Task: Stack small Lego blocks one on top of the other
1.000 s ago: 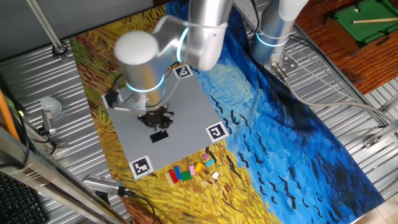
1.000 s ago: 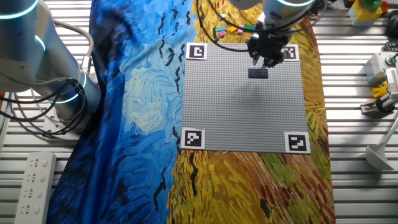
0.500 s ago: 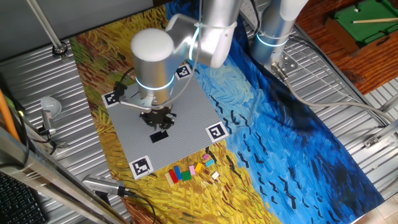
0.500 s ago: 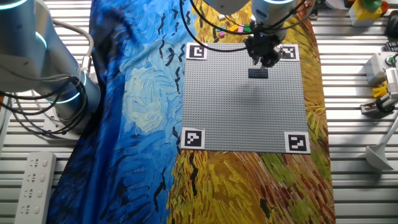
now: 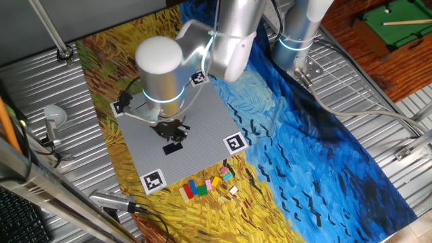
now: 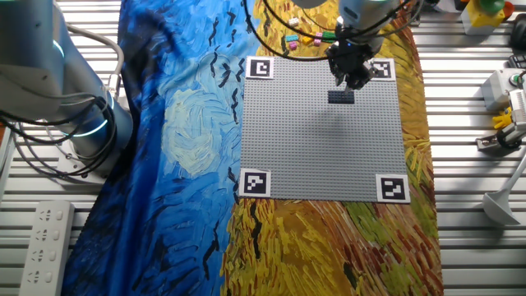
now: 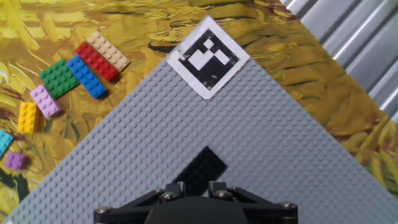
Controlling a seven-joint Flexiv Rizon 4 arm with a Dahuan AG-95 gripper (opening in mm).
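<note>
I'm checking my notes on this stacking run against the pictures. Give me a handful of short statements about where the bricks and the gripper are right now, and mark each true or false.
1. The black brick lies on the grey baseplate. True.
2. The red brick sits on the baseplate too. False: it lies off the plate on the painted cloth, beside the blue brick and green brick.
3. The gripper is over the black brick. True.
4. A coloured brick is already stacked on the black one. False: its top shows bare.
5. The yellow brick lies next to a pink brick. True.
</note>
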